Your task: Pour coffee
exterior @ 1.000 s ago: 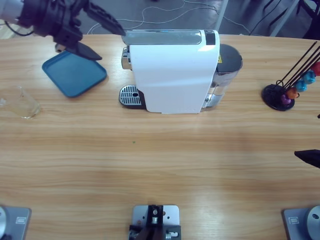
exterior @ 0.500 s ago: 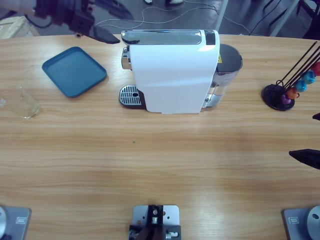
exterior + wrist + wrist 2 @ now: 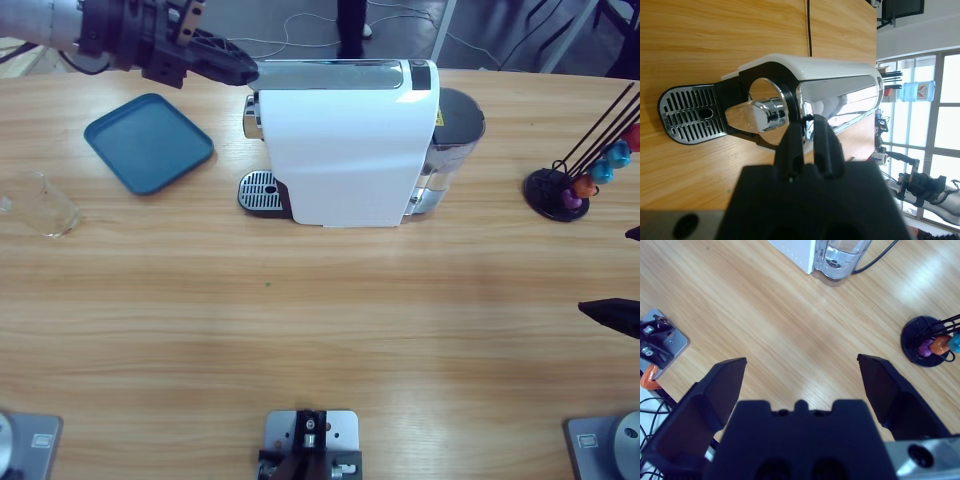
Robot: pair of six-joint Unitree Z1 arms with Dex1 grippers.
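The white coffee machine (image 3: pixel 345 150) stands at the back middle of the table, with its chrome spout (image 3: pixel 252 118) over the drip grate (image 3: pixel 260 190). My left gripper (image 3: pixel 245 70) comes in from the upper left, jaws shut, with its tips at the front end of the machine's chrome top lever (image 3: pixel 325 72). The left wrist view looks along that gripper (image 3: pixel 807 122) at the spout (image 3: pixel 762 112) and grate (image 3: pixel 690 112). A clear tumbler (image 3: pixel 42 205) sits at the far left. The coffee is not in view. My right gripper (image 3: pixel 801 360) hangs open over bare wood, with one finger (image 3: pixel 610 314) at the right edge.
A blue tray (image 3: pixel 148 142) lies between the tumbler and the machine. The clear water tank (image 3: pixel 455 130) sits at the machine's right end. A black capsule stand (image 3: pixel 570 190) with coloured capsules is at the far right. A person's legs show beyond the table's far edge.
My left gripper has moved from above the blue tray to the right, up to the machine's top lever, and its jaws have shut. The right gripper has barely shifted.
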